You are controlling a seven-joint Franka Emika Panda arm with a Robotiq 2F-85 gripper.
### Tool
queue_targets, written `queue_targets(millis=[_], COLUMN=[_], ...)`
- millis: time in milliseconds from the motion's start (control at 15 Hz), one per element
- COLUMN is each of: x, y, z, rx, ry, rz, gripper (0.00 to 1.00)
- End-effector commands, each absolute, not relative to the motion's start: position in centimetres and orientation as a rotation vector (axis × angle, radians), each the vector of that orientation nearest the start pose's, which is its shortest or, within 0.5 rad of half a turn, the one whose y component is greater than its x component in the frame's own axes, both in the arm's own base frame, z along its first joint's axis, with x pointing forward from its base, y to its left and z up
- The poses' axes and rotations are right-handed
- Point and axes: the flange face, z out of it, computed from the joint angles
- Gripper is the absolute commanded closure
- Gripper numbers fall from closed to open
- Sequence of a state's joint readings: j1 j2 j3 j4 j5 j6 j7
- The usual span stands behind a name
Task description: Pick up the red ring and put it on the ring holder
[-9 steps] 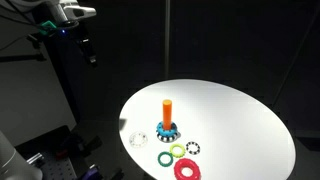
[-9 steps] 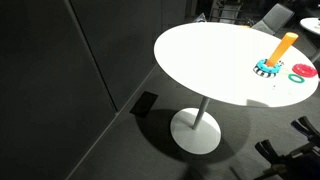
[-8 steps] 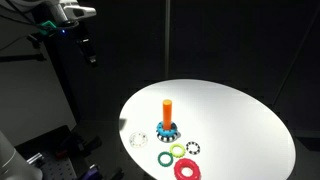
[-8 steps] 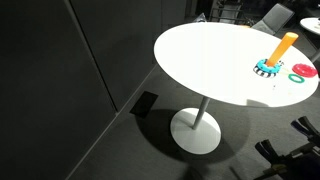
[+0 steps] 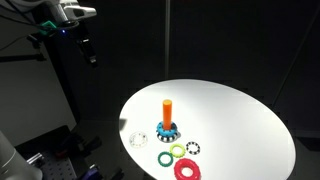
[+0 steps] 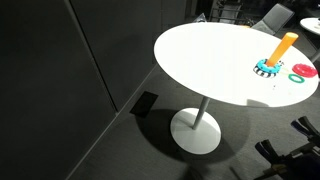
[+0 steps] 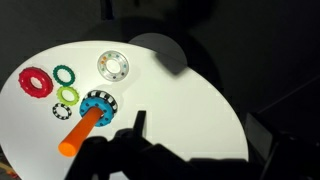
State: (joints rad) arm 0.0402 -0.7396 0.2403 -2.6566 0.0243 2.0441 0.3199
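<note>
The red ring [image 7: 36,82] lies flat on the white round table near its edge, and shows in both exterior views [image 5: 186,170] [image 6: 302,68]. The ring holder [image 7: 84,125], an orange peg on a blue toothed base, stands upright beside it [image 5: 167,118] [image 6: 277,56]. My gripper [image 7: 198,128] is a dark silhouette at the bottom of the wrist view. Its fingers are spread wide with bare table between them, open and empty. It hangs high above the table, far from the rings. The arm [image 5: 60,12] is at the top left of an exterior view.
A green ring [image 7: 65,74], a yellow-green ring [image 7: 67,96], a small black-and-white toothed ring [image 5: 193,148] and a pale grey ring [image 7: 114,66] lie around the holder. The table [image 6: 200,55] stands on a single pedestal with dark floor around it.
</note>
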Motion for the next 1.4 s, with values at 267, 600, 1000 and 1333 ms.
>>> queue_targets(millis=[267, 600, 1000, 1333], x=[34.1, 35.1, 36.3, 37.4], y=[6.9, 3.9, -0.4, -4.2], z=[47.5, 47.1, 45.3, 43.2], rx=[-3.230, -3.207, -3.147, -3.118], ry=[0.248, 0.325, 0.389, 0.364], rz=[-0.227, -0.177, -0.055, 0.043], gripper=[0.00, 0.00, 0.00, 0.00])
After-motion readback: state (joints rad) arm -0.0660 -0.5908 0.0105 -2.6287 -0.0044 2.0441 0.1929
